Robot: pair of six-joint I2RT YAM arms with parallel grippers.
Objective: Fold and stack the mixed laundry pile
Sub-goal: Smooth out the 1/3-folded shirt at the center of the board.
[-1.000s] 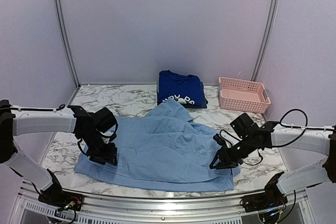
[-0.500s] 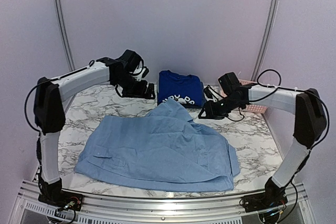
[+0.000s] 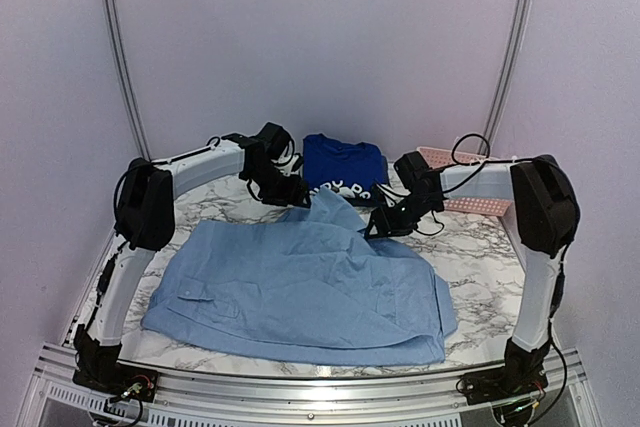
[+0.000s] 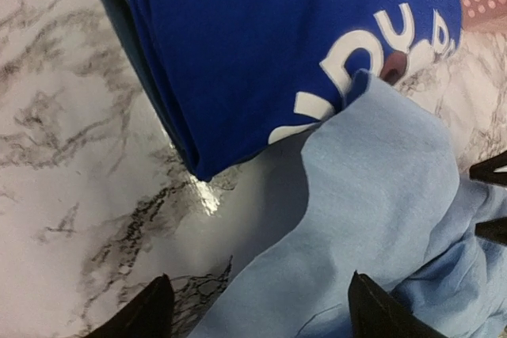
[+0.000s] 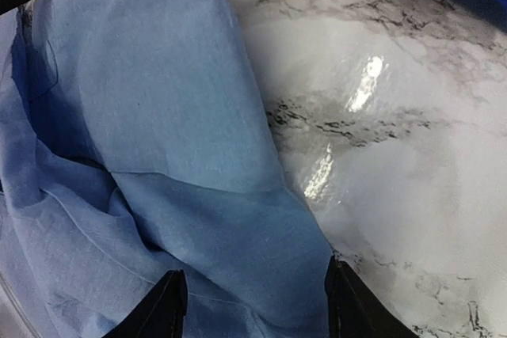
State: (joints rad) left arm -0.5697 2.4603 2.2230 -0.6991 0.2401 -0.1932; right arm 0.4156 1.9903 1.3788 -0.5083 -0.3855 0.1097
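Light-blue collared shirt (image 3: 300,287) lies spread flat but rumpled on the marble surface (image 3: 480,267), on the near side of the folded royal-blue T-shirt (image 3: 342,165). One corner is bunched up toward the T-shirt, and its tip overlaps the T-shirt's near edge and covers part of the white lettering. The T-shirt sits squared on a darker folded piece, with a pink basket (image 3: 470,162) to its right. Left gripper (image 3: 293,193) is low at the T-shirt's near left corner. Its jaws stand wide apart over the left edge of the bunched corner, with cloth and bare marble between the fingertips and nothing pinched. Right gripper (image 3: 382,227) is low off the T-shirt's near right corner. Its jaws are also parted, less widely, straddling the right edge of the same bunched cloth. Fabric lies under and between the fingertips, not clamped. Whether either fingertip actually touches the cloth cannot be told.
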